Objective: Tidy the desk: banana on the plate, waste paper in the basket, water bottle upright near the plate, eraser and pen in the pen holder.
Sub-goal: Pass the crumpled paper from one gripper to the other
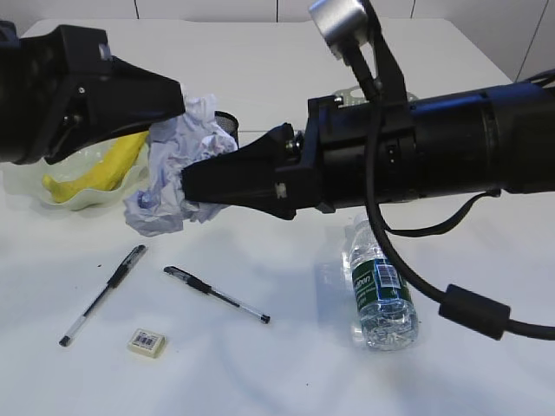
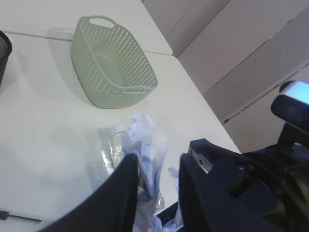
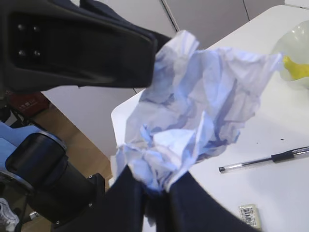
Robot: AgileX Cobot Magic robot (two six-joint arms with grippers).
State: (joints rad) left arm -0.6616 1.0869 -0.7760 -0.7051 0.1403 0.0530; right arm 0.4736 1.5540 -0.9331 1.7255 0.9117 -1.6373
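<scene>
The crumpled waste paper [image 1: 178, 165] hangs in the air between my two grippers. My right gripper [image 1: 186, 186] is shut on its lower edge [image 3: 154, 186]. My left gripper [image 2: 157, 162] stands open around the paper's top [image 2: 147, 145], with a gap on one side. The banana [image 1: 100, 173] lies on the pale plate [image 1: 26, 186] at the left. On its side at the right lies the water bottle [image 1: 380, 290]. Two pens [image 1: 104, 293] [image 1: 217, 295] and the eraser [image 1: 146, 342] rest on the table in front. The black mesh pen holder [image 1: 227, 121] stands behind the paper. The green basket [image 2: 113, 63] shows in the left wrist view.
The right arm crosses the middle of the table above the objects. The basket stands near the table's far edge [image 2: 159, 50]. A table edge with the floor below it shows in the right wrist view [image 3: 116, 121].
</scene>
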